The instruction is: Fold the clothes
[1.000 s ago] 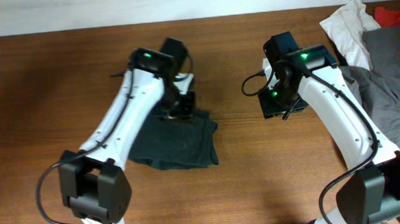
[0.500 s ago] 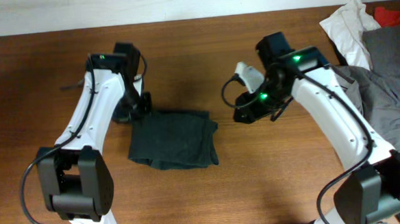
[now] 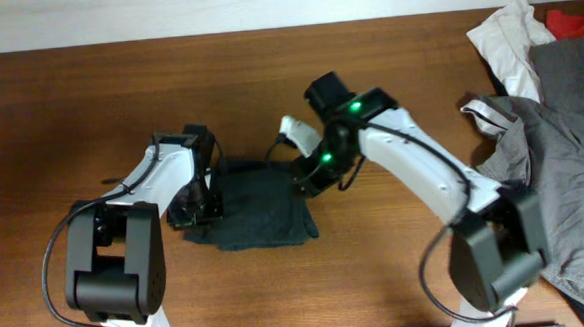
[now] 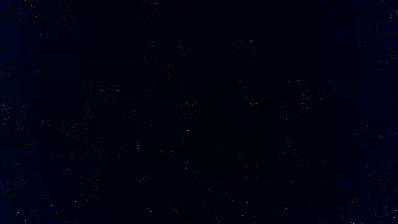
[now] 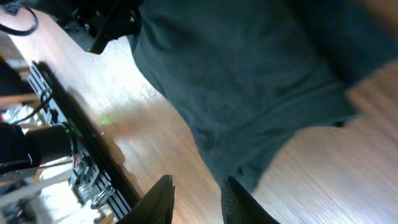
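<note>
The clothes, a dark T-shirt (image 3: 259,210) folded into a rough rectangle, lie on the wooden table (image 3: 69,115) between the two arms. My left gripper (image 3: 194,201) is down at the shirt's left edge and shut. The left wrist view is all black, so I cannot tell whether cloth is pinched. My right gripper (image 3: 301,176) hovers at the shirt's upper right corner. In the right wrist view the shirt (image 5: 249,81) fills the top. My right gripper (image 5: 198,178) is open over bare wood, with a narrow gap and the shirt's edge just beyond one fingertip (image 5: 229,182).
At the right edge of the table a grey garment (image 3: 563,169) lies heaped next to the right arm's base. A white garment (image 3: 505,32) and a red cloth (image 3: 577,18) lie behind it.
The left arm came down from the far side onto the shirt's left edge and its jaws shut. The right arm swung left to the shirt's upper right corner while its jaws narrowed.
</note>
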Robot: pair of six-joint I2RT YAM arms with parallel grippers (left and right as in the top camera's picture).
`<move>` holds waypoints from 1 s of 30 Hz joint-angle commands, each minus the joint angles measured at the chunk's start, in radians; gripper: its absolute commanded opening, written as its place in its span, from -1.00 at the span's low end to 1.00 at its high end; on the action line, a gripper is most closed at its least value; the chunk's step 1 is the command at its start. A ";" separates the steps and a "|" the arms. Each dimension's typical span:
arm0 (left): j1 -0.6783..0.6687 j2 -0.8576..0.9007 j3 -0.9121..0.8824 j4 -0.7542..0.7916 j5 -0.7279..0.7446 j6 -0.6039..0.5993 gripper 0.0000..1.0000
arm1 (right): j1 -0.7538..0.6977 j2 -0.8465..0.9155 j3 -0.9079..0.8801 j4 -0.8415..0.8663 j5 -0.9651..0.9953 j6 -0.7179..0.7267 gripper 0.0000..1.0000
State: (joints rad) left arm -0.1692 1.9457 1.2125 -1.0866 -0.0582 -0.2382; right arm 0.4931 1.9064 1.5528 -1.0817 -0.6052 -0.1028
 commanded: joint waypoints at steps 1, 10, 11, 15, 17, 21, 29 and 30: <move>0.006 -0.010 -0.024 0.002 -0.026 -0.027 -0.92 | 0.047 0.077 -0.010 0.024 -0.041 0.007 -0.40; 0.006 -0.010 -0.032 -0.006 -0.024 -0.027 -0.92 | 0.066 0.234 -0.010 0.074 0.068 0.042 -0.39; 0.006 -0.010 -0.037 -0.006 -0.020 -0.027 -0.92 | 0.064 0.246 -0.010 0.078 0.102 0.053 -0.40; 0.006 -0.010 -0.069 0.004 -0.008 -0.027 -0.92 | 0.057 0.264 -0.010 0.105 0.263 0.064 -0.39; 0.006 -0.010 -0.077 0.009 -0.006 -0.027 -0.92 | 0.055 0.264 -0.010 0.124 0.363 0.093 -0.38; 0.007 -0.014 -0.066 0.009 0.010 -0.027 -0.92 | 0.046 0.264 -0.009 0.146 0.478 0.115 -0.27; 0.009 -0.181 0.049 -0.052 0.068 -0.020 -0.76 | 0.021 0.255 0.043 0.111 0.539 0.115 -0.25; 0.009 -0.210 0.063 -0.045 0.059 -0.018 -0.67 | 0.021 0.247 0.062 0.092 0.545 0.115 -0.25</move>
State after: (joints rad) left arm -0.1692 1.8641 1.2064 -1.1381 -0.0063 -0.2554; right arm 0.5423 2.1513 1.5757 -0.9569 -0.1993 0.0002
